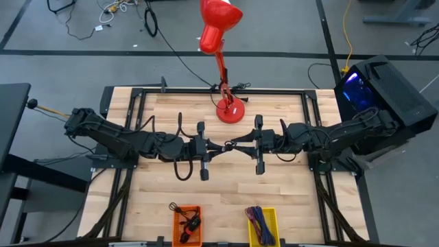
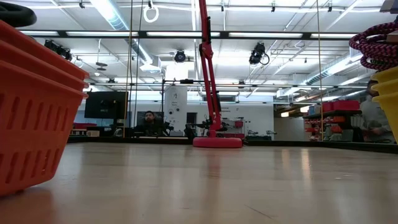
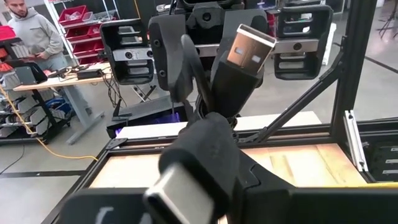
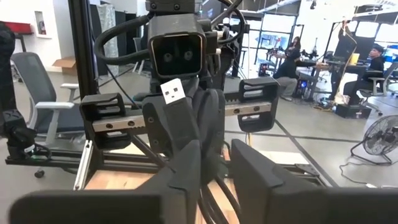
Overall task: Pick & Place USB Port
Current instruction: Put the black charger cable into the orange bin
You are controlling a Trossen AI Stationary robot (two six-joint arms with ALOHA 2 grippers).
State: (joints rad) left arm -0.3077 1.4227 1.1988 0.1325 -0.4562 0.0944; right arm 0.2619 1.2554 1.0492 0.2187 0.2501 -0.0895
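A short black USB cable [image 1: 230,145] hangs in the air between my two grippers, over the middle of the table. My left gripper [image 1: 214,147] comes level from the table's left and my right gripper [image 1: 245,145] from the right, so they face each other closely. The left is shut on one end of the cable; the right is opening at the other. In the left wrist view, one silver-tipped plug [image 3: 177,190] sits close between my left fingers. The other plug [image 3: 252,46] stands up in front of my right gripper. The low view shows neither gripper. My left gripper [image 3: 199,186] pinches the black body of one plug [image 3: 208,146] between its two fingers, coming level from the table's left. The plug's metal end [image 3: 177,190] points back toward the wrist. It is lifted clear of the table. My right gripper [image 4: 219,168] is opening around the cable just below the other plug's black body [image 4: 189,127], coming level from the table's right. The metal USB-A end [image 4: 173,92] sticks up and out beyond the fingers. Cord strands [image 4: 214,193] run down through the gap between them.
A red desk lamp [image 1: 230,110] stands at the far middle of the table, just behind the grippers. At the near edge are an orange basket [image 1: 186,226] holding a cable and a yellow basket [image 1: 261,225] holding coiled cables. Bare wood lies between. People sit beyond the table.
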